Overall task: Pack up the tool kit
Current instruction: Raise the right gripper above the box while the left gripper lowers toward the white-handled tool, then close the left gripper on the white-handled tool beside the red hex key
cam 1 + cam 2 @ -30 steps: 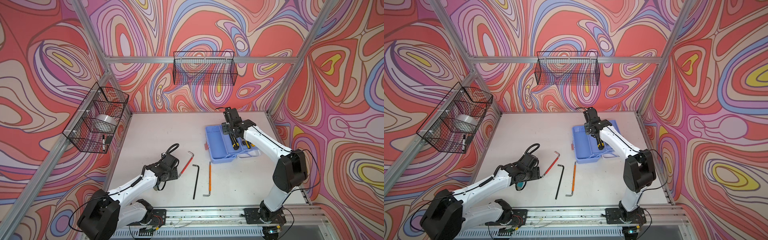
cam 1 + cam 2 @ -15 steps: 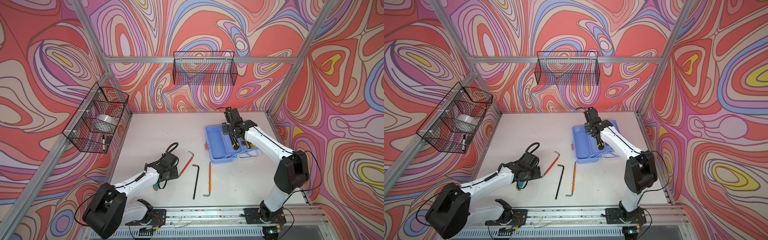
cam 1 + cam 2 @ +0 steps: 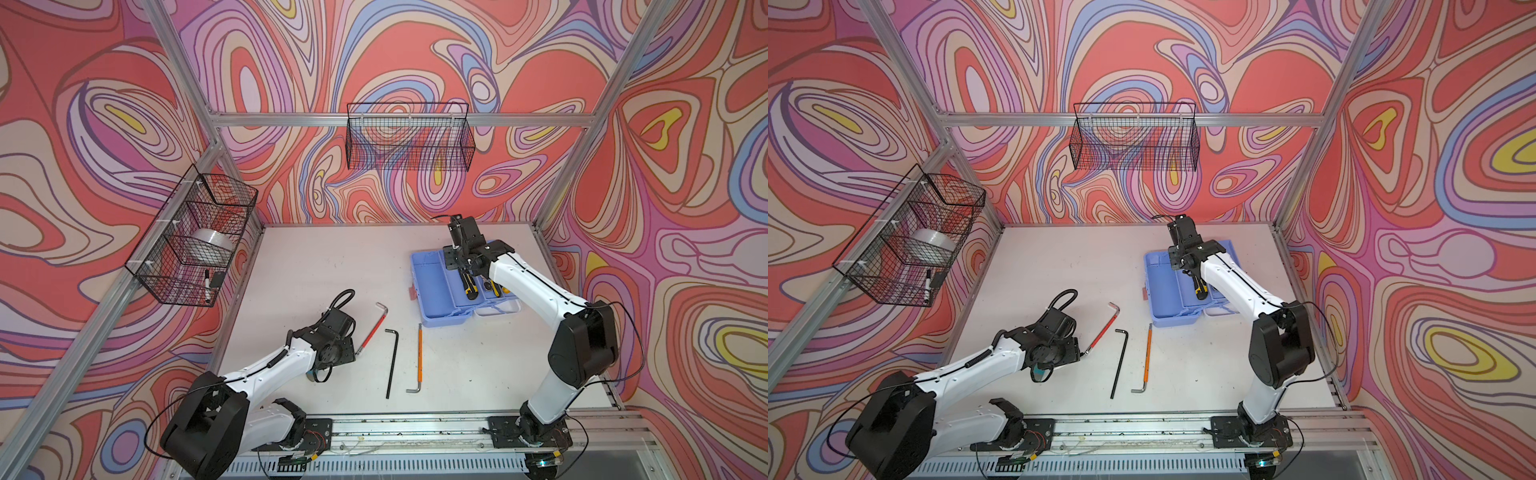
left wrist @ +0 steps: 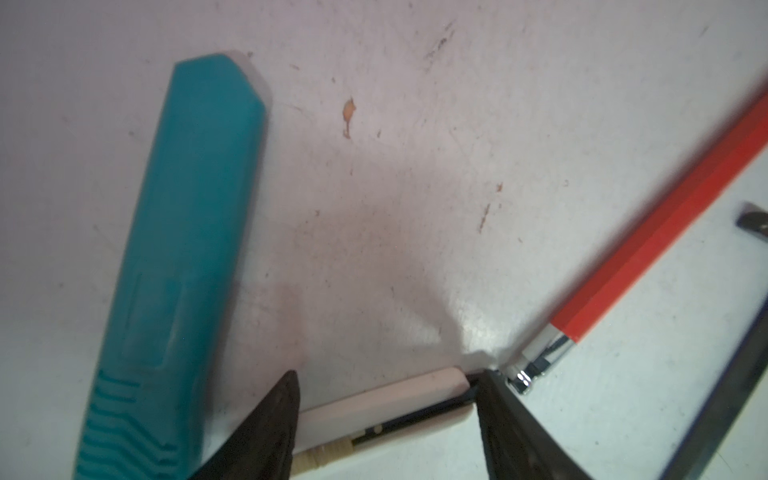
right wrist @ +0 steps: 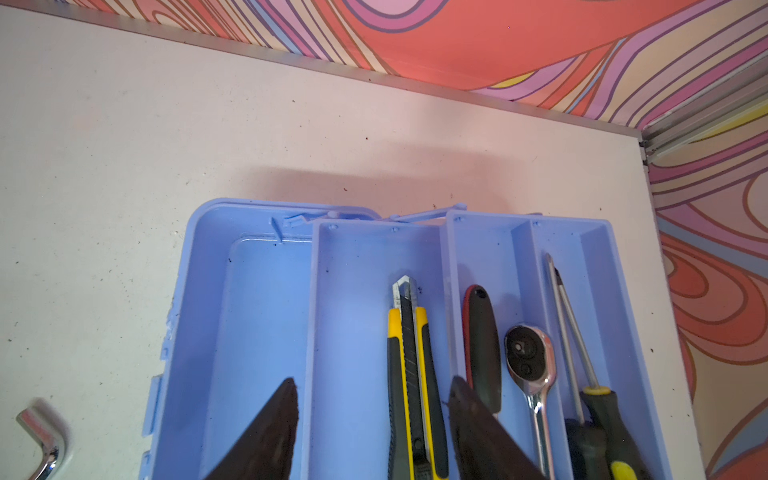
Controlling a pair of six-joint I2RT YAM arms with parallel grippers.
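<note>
The tool kit's blue box (image 3: 432,291) (image 3: 1167,291) lies open at the back right, its trays fanned over the white lid (image 3: 505,307). My right gripper (image 5: 372,379) (image 3: 466,271) hangs open over a tray, its fingers on either side of a yellow-black utility knife (image 5: 409,365). A ratchet (image 5: 528,361) and screwdrivers (image 5: 582,365) lie in the neighbouring tray. My left gripper (image 4: 388,374) (image 3: 322,368) is low at the front left, jaws apart, with a slim white tool (image 4: 382,399) lying across the gap. A teal handle (image 4: 187,249) lies beside it.
Red (image 3: 372,328), black (image 3: 392,361) and orange (image 3: 420,357) hex keys lie loose on the table between the arms. The red key's tip nearly touches my left gripper. Black wire baskets hang on the left wall (image 3: 195,241) and the back wall (image 3: 409,137).
My left arm has settled slightly lower over the table and its jaws have narrowed a little. The right arm has barely moved.
</note>
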